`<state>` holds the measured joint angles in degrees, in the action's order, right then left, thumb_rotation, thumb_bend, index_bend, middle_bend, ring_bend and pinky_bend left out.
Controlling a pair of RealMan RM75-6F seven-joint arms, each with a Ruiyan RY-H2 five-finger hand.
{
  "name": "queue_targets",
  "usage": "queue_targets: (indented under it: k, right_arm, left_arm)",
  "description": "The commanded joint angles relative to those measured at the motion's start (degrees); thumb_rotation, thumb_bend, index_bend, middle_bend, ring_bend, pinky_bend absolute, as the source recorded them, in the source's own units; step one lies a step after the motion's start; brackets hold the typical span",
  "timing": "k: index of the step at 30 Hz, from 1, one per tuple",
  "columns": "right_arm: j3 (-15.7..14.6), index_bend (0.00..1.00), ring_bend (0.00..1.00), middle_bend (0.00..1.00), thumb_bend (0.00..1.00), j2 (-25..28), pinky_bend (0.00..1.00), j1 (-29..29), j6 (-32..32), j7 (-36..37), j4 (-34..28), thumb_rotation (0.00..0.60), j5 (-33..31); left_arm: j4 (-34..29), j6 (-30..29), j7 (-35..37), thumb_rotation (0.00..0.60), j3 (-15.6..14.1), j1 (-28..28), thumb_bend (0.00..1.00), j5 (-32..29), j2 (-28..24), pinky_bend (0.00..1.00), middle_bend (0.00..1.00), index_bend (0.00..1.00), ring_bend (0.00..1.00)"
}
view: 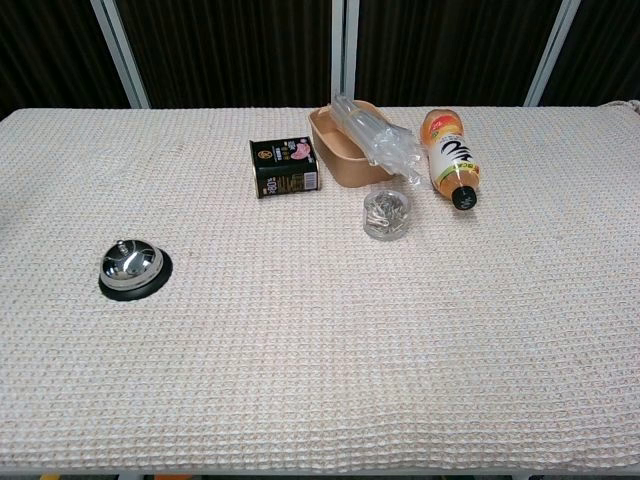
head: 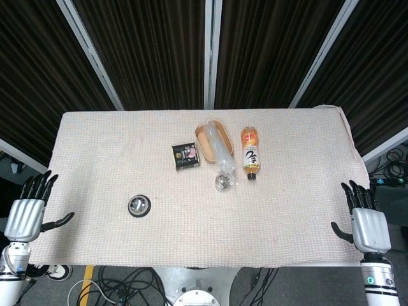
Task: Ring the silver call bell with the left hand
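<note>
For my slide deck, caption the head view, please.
Both open hands, left hand and right hand, wait at the table edges; silver call bell untouched.

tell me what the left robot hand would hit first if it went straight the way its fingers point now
Probably nothing: the left robot hand sits off the table's near-left corner, fingers aimed toward the far side, just outside the cloth-covered table. The silver call bell lies well to its right, off that line.

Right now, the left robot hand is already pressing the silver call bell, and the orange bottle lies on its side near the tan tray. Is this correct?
Not quite. The left robot hand is not pressing the silver call bell; it hovers open at the table's left edge, apart from the bell, as the head view shows. The orange bottle does lie on its side near the tan tray.
</note>
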<state>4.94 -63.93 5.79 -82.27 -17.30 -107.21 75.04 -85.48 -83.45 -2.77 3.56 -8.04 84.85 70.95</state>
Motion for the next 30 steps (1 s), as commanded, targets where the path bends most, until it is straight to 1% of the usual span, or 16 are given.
queue_targets:
  k: [1, 15, 20, 23, 26, 30]
  right_arm:
    - [0.0, 0.00, 0.00, 0.00, 0.15, -0.1, 0.00, -0.1, -0.2, -0.1, 0.0, 0.600, 0.2]
    - [0.2, 0.00, 0.00, 0.00, 0.15, 0.4, 0.00, -0.2, -0.1, 1.1, 0.2, 0.600, -0.1]
    - [0.1, 0.00, 0.00, 0.00, 0.15, 0.5, 0.00, -0.2, -0.5, 1.2, 0.1, 0.600, 0.9]
    - [0.1, 0.00, 0.00, 0.00, 0.15, 0.4, 0.00, -0.3, -0.4, 1.1, 0.1, 0.600, 0.6]
    - [0.2, 0.00, 0.00, 0.00, 0.15, 0.3, 0.00, -0.2, -0.3, 1.0, 0.3, 0.600, 0.2]
    - [0.5, 0.00, 0.00, 0.00, 0.15, 0.4, 0.00, -0.2, -0.3, 1.1, 0.3, 0.600, -0.1]
  left_arm:
    - [0.1, 0.1, 0.0, 0.000, 0.1, -0.1, 0.00, -0.1, 0.2, 0.00, 0.00, 0.00, 0.00]
    - [-0.5, 0.6, 0.2, 0.000, 0.0, -0.4, 0.00, -0.3, -0.3, 0.00, 0.00, 0.00, 0.00]
    - [1.1, 1.2, 1.0, 0.000, -0.2, -1.3, 0.00, 1.1, 0.4, 0.00, 0.00, 0.00, 0.00]
    - [2.6, 2.7, 2.1, 0.000, -0.7, -2.8, 0.00, 2.9, 1.1, 0.00, 0.00, 0.00, 0.00]
    - [4.9, 5.1, 1.5, 0.000, -1.4, -5.4, 0.00, 5.7, 2.5, 0.00, 0.00, 0.00, 0.00]
    - [6.6, 8.9, 0.8, 0.000, -0.9, -9.3, 0.00, 6.9, 6.2, 0.00, 0.00, 0.00, 0.00]
